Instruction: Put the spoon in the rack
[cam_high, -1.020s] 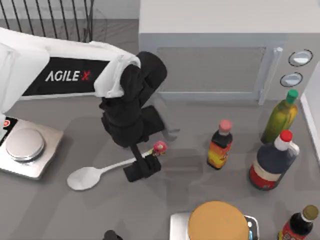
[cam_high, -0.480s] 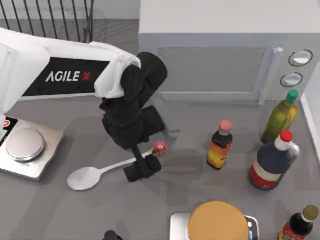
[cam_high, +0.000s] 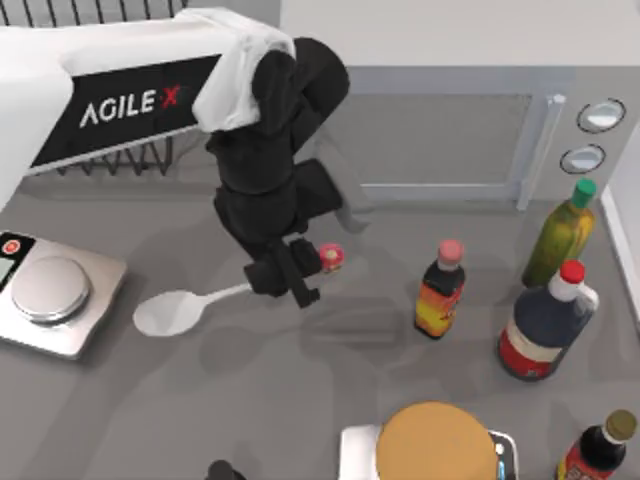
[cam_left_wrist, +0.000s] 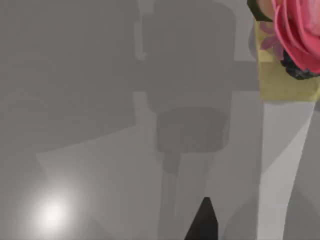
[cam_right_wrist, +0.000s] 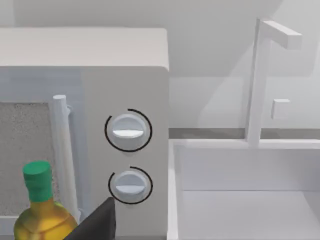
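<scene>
We have the spoon (cam_high: 205, 302) gripped along its thin handle, between the oval bowl and the red-pink knob (cam_high: 331, 258), most likely because that narrow stretch is what two fingers can clamp firmly while leaving the bowl free to slide between the tines. Our left gripper (cam_high: 285, 280) sits near the middle of the worktop (cam_high: 120, 420) in the top view, its black fingers pressed together on the handle with the bowl pointing toward the left and the knob poking out on the other side. The spoon's shadow lies apart from it on the grey surface, so we judge it to be held clear of the worktop, not resting on it. In the left wrist view the flower knob (cam_left_wrist: 295, 30) fills the corner close to the camera, with the white handle running down from it. The rack (cam_high: 110, 160) stands at the back left, partly under our left arm, its black bars showing, so the spoon is not yet in it and a carry toward that corner is what remains. Our right arm is parked off to the right, its wrist camera facing the microwave (cam_right_wrist: 100, 100) and a green-capped bottle (cam_right_wrist: 40, 210); we cannot tell how its gripper stands.
</scene>
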